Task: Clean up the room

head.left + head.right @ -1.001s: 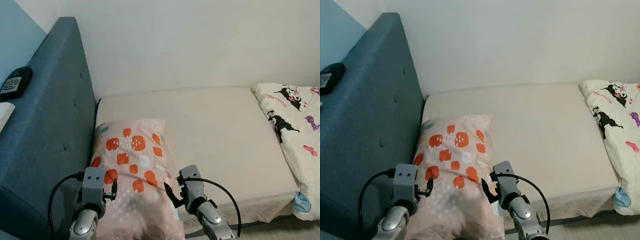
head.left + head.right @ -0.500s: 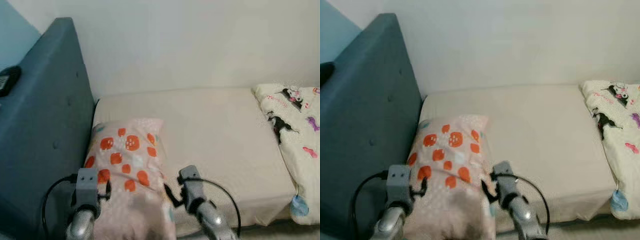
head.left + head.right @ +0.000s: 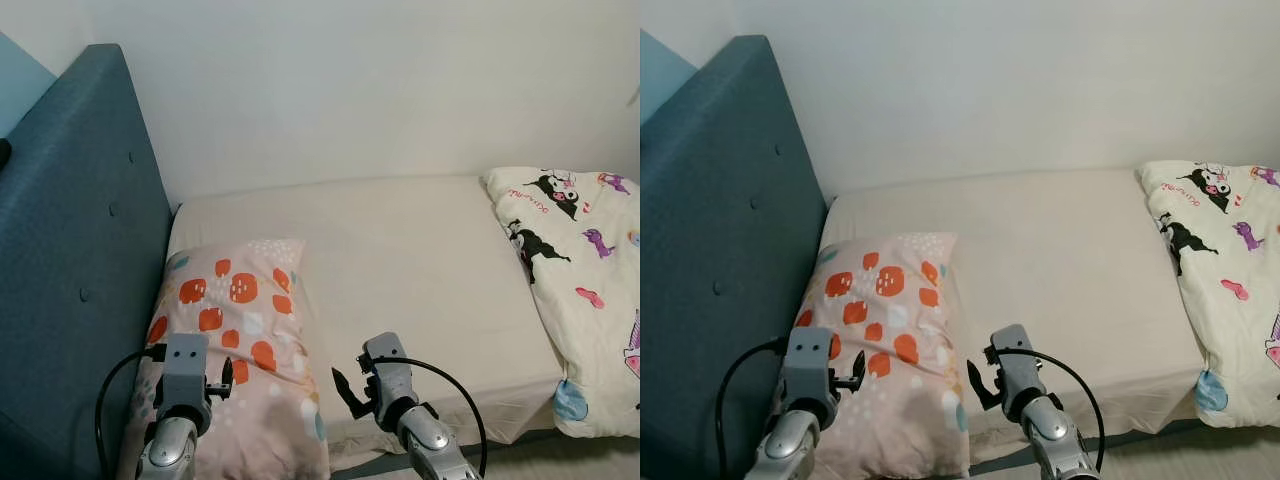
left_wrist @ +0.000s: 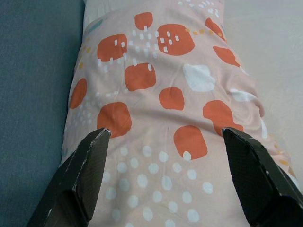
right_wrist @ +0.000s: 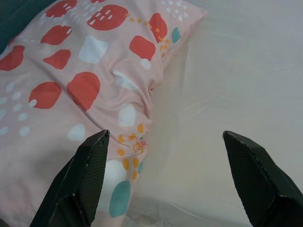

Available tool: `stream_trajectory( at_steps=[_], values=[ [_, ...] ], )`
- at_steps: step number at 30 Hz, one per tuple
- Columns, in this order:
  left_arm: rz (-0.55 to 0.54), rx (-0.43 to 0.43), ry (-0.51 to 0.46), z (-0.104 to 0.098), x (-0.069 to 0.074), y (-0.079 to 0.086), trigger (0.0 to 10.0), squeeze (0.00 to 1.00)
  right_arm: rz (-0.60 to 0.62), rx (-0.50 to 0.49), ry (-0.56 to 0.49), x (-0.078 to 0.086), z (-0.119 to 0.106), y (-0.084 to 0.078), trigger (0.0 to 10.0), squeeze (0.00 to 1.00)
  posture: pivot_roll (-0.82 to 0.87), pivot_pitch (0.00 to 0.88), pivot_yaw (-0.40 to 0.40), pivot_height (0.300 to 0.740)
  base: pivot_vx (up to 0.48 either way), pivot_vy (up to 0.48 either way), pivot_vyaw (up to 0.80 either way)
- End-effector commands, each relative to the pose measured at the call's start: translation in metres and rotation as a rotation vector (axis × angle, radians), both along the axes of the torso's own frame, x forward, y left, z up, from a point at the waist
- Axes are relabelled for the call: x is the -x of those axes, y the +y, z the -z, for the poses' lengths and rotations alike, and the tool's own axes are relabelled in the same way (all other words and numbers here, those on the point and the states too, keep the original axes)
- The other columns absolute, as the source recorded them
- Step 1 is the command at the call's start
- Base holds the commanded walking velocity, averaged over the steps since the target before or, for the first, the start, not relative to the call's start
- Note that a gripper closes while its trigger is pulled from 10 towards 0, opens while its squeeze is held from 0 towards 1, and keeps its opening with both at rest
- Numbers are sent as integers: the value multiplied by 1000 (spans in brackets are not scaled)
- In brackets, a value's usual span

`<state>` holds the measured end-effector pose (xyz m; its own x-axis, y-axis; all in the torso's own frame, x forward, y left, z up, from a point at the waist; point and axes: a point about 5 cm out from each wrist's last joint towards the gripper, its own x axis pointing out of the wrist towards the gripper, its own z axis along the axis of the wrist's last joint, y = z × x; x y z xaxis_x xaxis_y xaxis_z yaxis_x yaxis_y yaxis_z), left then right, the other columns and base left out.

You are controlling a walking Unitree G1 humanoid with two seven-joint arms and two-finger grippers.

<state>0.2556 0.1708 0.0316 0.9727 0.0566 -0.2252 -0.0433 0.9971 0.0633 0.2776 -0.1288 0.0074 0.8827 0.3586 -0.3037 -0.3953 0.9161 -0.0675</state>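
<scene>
A pink pillow (image 3: pixel 235 340) with orange blotches and white dots lies on the beige mattress (image 3: pixel 420 260), its long side against the headboard. My left gripper (image 4: pixel 165 137) hovers open over the pillow's near end, with the fabric below its spread fingers and not pinched. My right gripper (image 5: pixel 165 139) is open too. It sits just off the pillow's right edge, over the sheet near the bed's front edge. Its view takes in a creased fold of the pillow (image 5: pixel 94 90).
A blue-grey padded headboard (image 3: pixel 70 250) rises along the left. A white quilt (image 3: pixel 580 280) with cartoon prints is heaped at the bed's right end and hangs over the front edge. A white wall backs the bed. Bare sheet lies between pillow and quilt.
The camera has swung right, so the scene sits further left. The pillow's near end still lies flat, and the right gripper is now clear of its edge.
</scene>
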Motion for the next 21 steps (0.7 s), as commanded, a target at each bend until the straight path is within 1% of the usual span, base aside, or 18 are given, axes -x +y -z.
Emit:
stream_trajectory(
  at_steps=[1, 4, 8, 10, 11, 15, 21],
  values=[
    [13, -13, 12, 3, 1, 1, 10000, 0, 19, -13, 16, 1, 2, -3, 10000, 0, 26, 90, -52, 729, 0, 0, 0],
    [13, -17, 10, 2, 1, 1, 10000, 0, 19, -14, 15, 1, 2, -3, 10000, 0, 26, 91, -51, 729, 0, 0, 0],
    [30, 12, -21, -2, 1, -1, 10000, 0, 15, -18, 13, 2, 2, -1, 10000, 0, 28, 95, -50, 729, 0, 450, 0],
    [32, -22, -29, -3, 2, 0, 10000, 0, 6, -15, 12, 4, 2, 0, 10000, 0, 29, 97, -50, 729, 0, 480, 0],
    [32, -22, -29, -3, 2, 0, 10000, 0, 6, -15, 12, 4, 2, 0, 10000, 0, 29, 97, -50, 729, 0, 480, 0],
    [2, -7, -3, 2, 8, 7, 10000, 0, 14, -14, 10, 6, 3, -4, 10000, 0, 27, 101, -48, 729, 0, 0, 0],
    [12, 15, 13, 4, 11, 7, 10000, 0, 29, -23, 23, 9, 5, -7, 10000, 0, 26, 104, -47, 729, 0, 0, 0]
  ],
)
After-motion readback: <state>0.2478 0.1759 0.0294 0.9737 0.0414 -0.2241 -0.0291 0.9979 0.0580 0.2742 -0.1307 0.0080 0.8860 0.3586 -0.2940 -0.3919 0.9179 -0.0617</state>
